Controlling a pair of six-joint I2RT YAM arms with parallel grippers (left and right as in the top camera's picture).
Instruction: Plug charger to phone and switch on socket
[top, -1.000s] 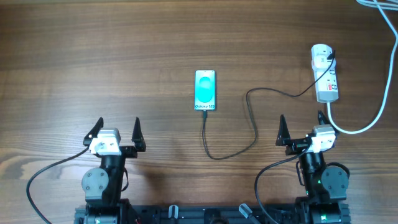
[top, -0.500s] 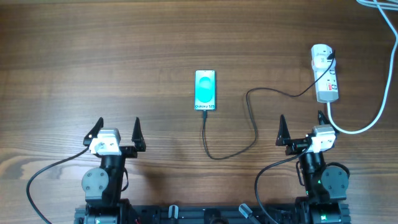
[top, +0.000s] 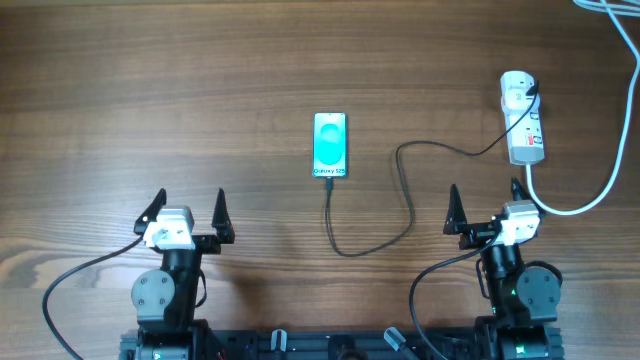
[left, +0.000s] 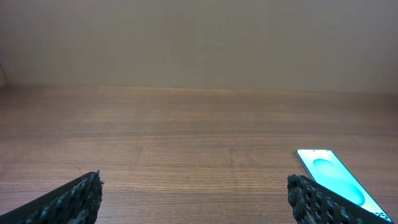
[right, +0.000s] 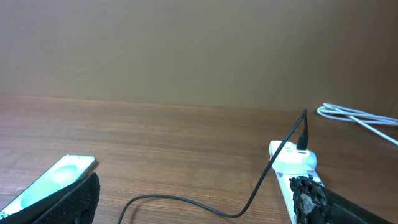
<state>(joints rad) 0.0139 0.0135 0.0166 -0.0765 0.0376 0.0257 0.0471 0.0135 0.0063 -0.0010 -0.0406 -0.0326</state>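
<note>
Left end effector (top: 187, 206) and right end effector (top: 485, 203) both released, parked at the near edge of the surface (top: 150, 80).
Fingers spread, grasping nothing. Phone (top: 330, 145) lies mid-surface (screen up, lit teal). Socket (top: 523, 120) sits by the right edge toward the far corner. Charger (top: 400, 195) is plugged into its far end; the tip seems to reach the phone's near short edge, seating unclear.

Item count: one phone (top: 330, 144); one white power strip (top: 523, 125); one black charger cable (top: 408, 200); one thick white power cord (top: 590, 205); two grippers, namely left gripper (top: 190, 197) and right gripper (top: 485, 190); one wooden table (top: 150, 90).
</note>
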